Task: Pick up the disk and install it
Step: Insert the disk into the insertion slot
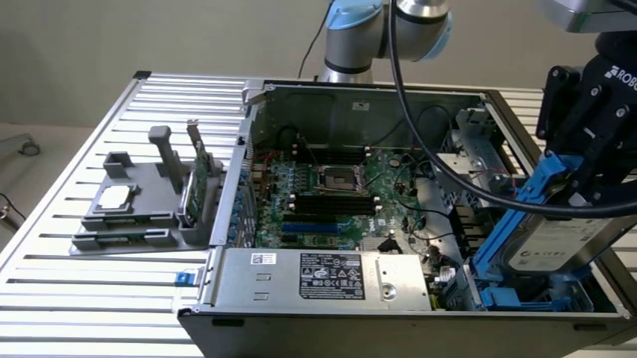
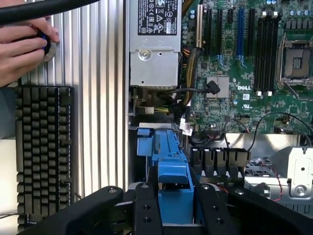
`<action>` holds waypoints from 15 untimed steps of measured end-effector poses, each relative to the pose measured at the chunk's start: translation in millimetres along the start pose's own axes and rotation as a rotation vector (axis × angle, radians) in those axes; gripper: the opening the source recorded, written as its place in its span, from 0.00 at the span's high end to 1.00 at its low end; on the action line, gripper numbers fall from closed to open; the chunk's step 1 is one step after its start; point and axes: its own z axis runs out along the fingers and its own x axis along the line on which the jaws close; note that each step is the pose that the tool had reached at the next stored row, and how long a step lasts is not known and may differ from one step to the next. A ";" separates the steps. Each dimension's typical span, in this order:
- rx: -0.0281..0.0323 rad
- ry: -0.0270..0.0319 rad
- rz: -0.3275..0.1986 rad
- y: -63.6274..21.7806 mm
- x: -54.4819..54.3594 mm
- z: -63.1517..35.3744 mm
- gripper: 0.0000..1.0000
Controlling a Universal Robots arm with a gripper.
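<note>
1. Tool: the gripper (image 1: 585,195) is at the exterior view's right, above the near corner of the open computer case (image 1: 359,93). Its black fingers (image 2: 146,208) are clamped on either side of the disk's blue carrier rail, pinching it.
2. Task item: the disk (image 1: 553,240) is held in the gripper, steeply tilted with its labelled face outward. Its lower end reaches down into the case beside the blue drive-bay plastic (image 1: 518,298). Whether it is seated cannot be told.
3. Case interior: the motherboard (image 1: 329,195) is exposed, and the power supply (image 1: 318,274) lies along the near wall.
4. Exterior view's left: a grey fixture (image 1: 139,216) on the slatted table (image 1: 89,287) holds an upright green circuit card (image 1: 202,168) and a flat silver square piece (image 1: 116,197).
5. Wrist view: a person's hand (image 2: 22,49) rests on the table, just beside a black keyboard (image 2: 44,147).
</note>
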 end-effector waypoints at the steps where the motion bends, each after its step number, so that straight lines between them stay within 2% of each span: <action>1: -0.0007 -0.0006 0.001 -0.1 0.0 0.6 0.68; 5: -0.0035 -0.0032 0.002 -1.2 0.0 2.0 0.68; 10: -0.0050 -0.0114 0.002 -3.6 -0.3 5.0 0.68; 15: -0.0087 -0.0135 0.002 -4.1 0.1 8.4 0.68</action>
